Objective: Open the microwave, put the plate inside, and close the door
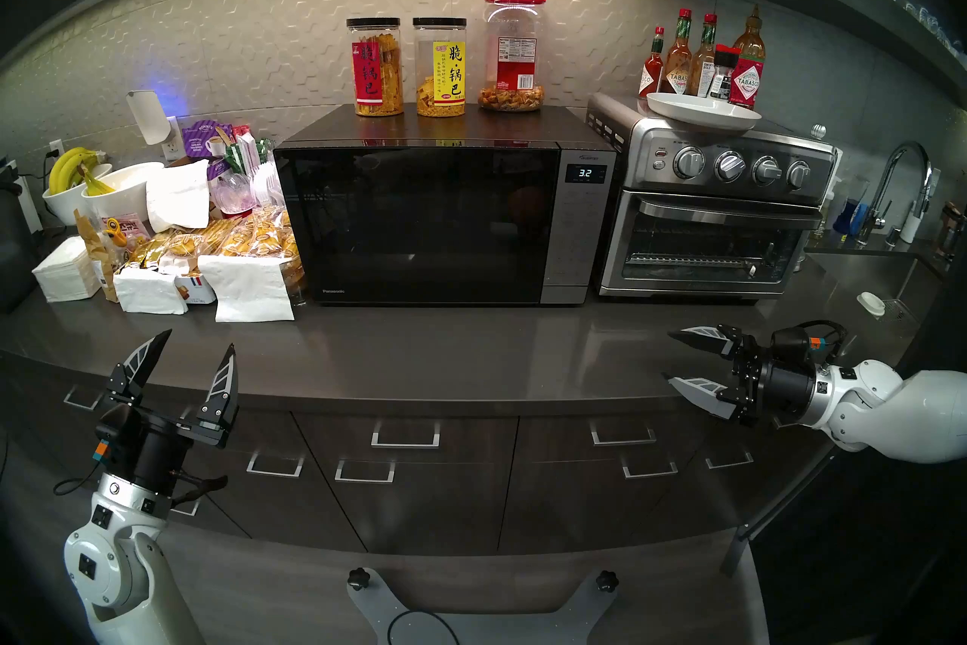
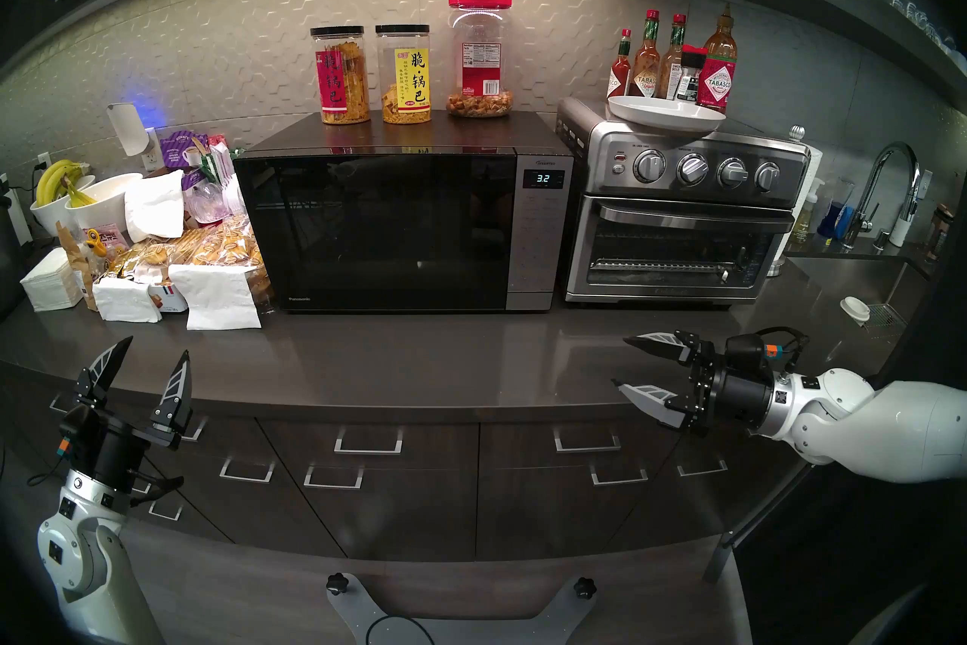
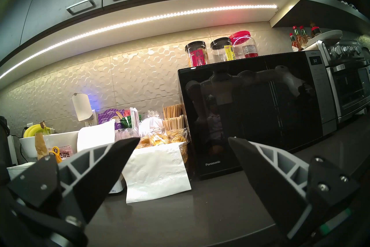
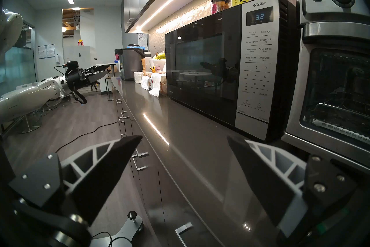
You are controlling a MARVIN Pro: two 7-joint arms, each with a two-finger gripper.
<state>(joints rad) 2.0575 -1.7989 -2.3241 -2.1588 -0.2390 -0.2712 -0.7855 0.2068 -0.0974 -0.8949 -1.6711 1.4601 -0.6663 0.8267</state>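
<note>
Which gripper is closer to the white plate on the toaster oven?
Right. The right gripper hovers below the plate; the left gripper is far across, past the microwave.

A glossy black glass door (image 1: pixel 418 222) is seen on the grey steel microwave (image 1: pixel 575 220); a plain white round plate (image 1: pixel 704 111) is shown.

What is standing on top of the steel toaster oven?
On the toaster oven sits the white plate, its front rim overhanging the knobs. Behind it stands a cluster of sauce bottles; the plate covers their bases, so I cannot see how they stand.
</note>
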